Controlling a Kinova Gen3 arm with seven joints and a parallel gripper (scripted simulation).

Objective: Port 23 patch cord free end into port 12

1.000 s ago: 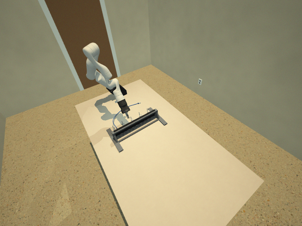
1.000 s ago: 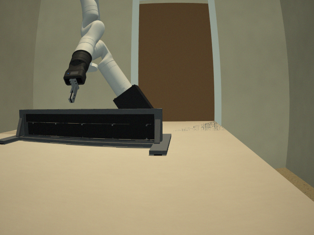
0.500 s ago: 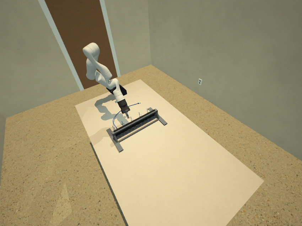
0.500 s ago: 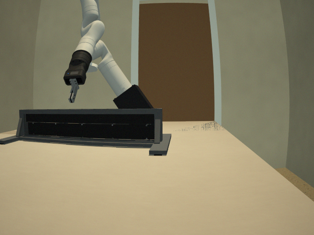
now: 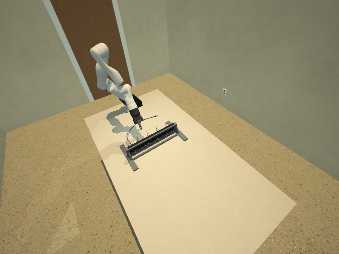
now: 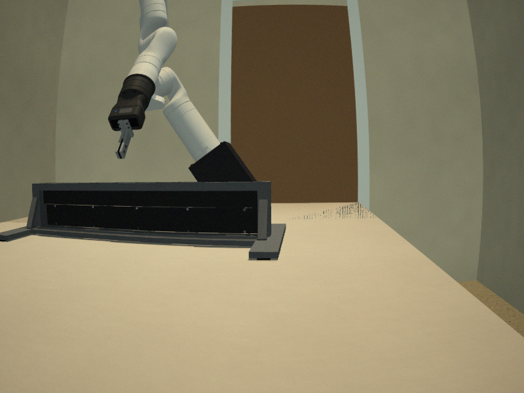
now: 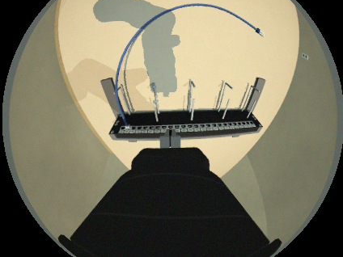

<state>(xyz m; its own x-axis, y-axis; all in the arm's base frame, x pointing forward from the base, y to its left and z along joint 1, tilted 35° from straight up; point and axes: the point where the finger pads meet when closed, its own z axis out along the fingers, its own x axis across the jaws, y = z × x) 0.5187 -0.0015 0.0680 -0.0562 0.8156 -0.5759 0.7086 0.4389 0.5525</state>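
Observation:
The blue patch cord (image 5: 148, 117) (image 7: 198, 4) arcs from the rack out over the table. Its free-end plug (image 5: 156, 115) (image 7: 260, 32) is at the far right in the wrist view. Its other plug (image 7: 127, 127) sits at the left end of the port row. The rack (image 5: 134, 165) (image 6: 153, 186) (image 7: 108, 88) stands upright on its feet. The number plates are too small to read. My gripper (image 5: 140, 128) (image 6: 120, 153) (image 7: 171, 135) is shut and empty, above the rack's port side and apart from the cord. In the wrist view its tips overlap the port row.
Thin metal cable guides (image 5: 156, 128) (image 7: 191, 85) stick out from the rack's port side, near the cord's plugged end too. The table (image 5: 198, 194) (image 6: 262, 323) (image 7: 226, 59) has an edge close to the rack's left foot in the top view. The arm's shadow falls beneath the cord.

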